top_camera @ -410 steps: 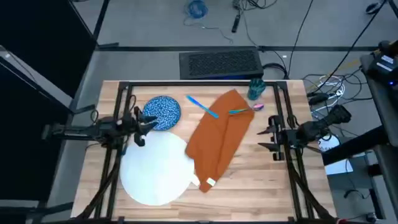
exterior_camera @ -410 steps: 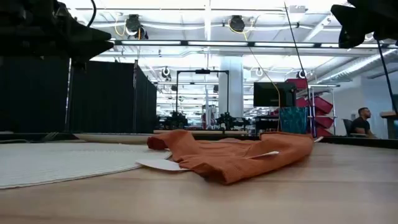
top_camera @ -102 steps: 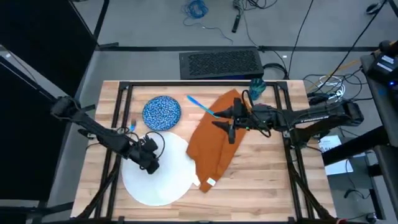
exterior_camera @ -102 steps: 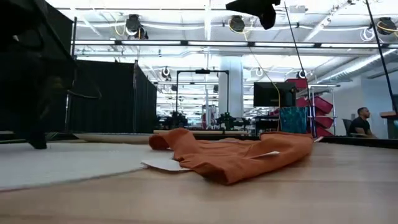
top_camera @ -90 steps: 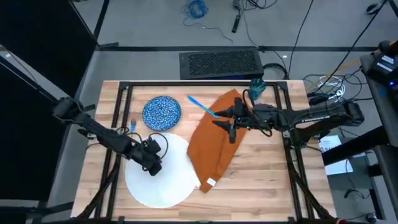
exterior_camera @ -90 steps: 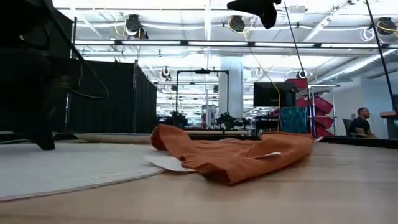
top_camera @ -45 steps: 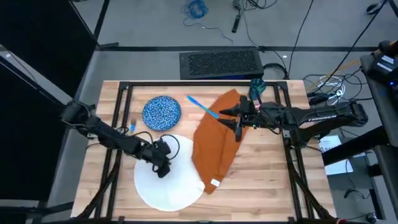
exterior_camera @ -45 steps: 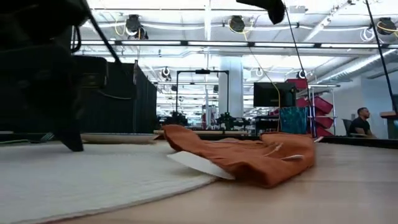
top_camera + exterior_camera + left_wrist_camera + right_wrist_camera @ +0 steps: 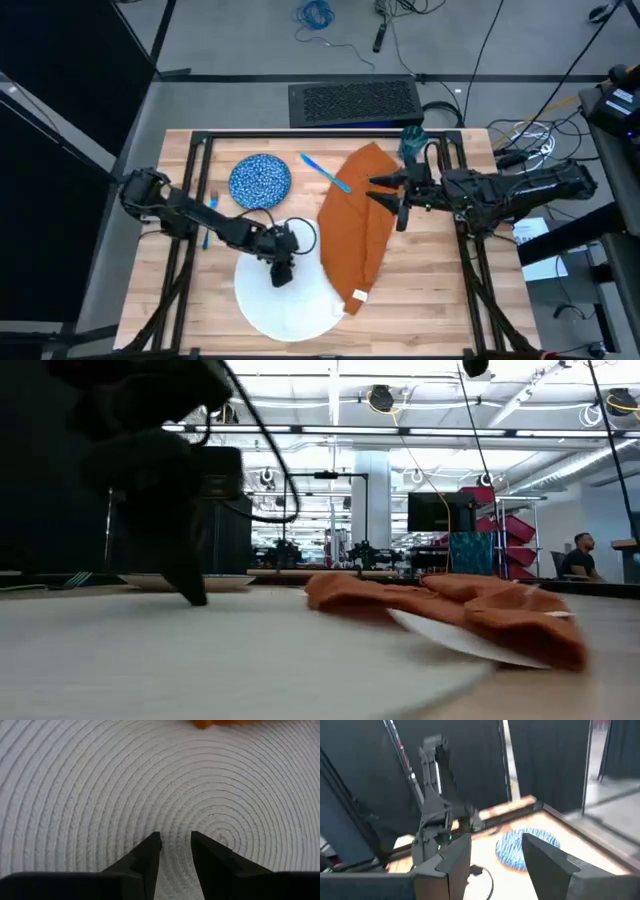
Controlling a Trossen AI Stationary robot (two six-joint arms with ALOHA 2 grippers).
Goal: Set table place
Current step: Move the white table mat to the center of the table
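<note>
The white round plate [image 9: 290, 310] lies flat on the table [image 9: 430, 290], and its ribbed top fills the left wrist view [image 9: 100, 780]. My left gripper [image 9: 282, 272] [image 9: 176, 836] stands on it, its fingers a narrow gap apart. The orange napkin [image 9: 355, 225] [image 9: 450, 600] lies to the plate's right, with its near end over the plate's rim. My right gripper [image 9: 397, 200] [image 9: 495, 845] hovers open above the napkin's far part. The blue speckled bowl [image 9: 260, 180], a light-blue piece of cutlery [image 9: 325, 172] and the teal cup [image 9: 412, 142] sit toward the far edge. My left gripper rests both fingertips [image 9: 150, 845] on the plate's ribbed top face [image 9: 175, 822], a little to the far side of its middle. The fingers come down from above, slanting in from the table's left. Nothing is between them. The plate lies flat on the table.
A black rail frame [image 9: 200, 150] stands over the table's sides and far edge. A dark keyboard-like slab [image 9: 355, 100] lies beyond the far edge. Bare wood shows at the near right. A person [image 9: 583, 555] sits far off in the room.
My left gripper has gone toward the table's right and near edges, and the plate has slid along the table with it. The plate's right rim has run under the napkin's near end and pushed the napkin to the right. My right gripper has drawn back a little toward the right edge.
</note>
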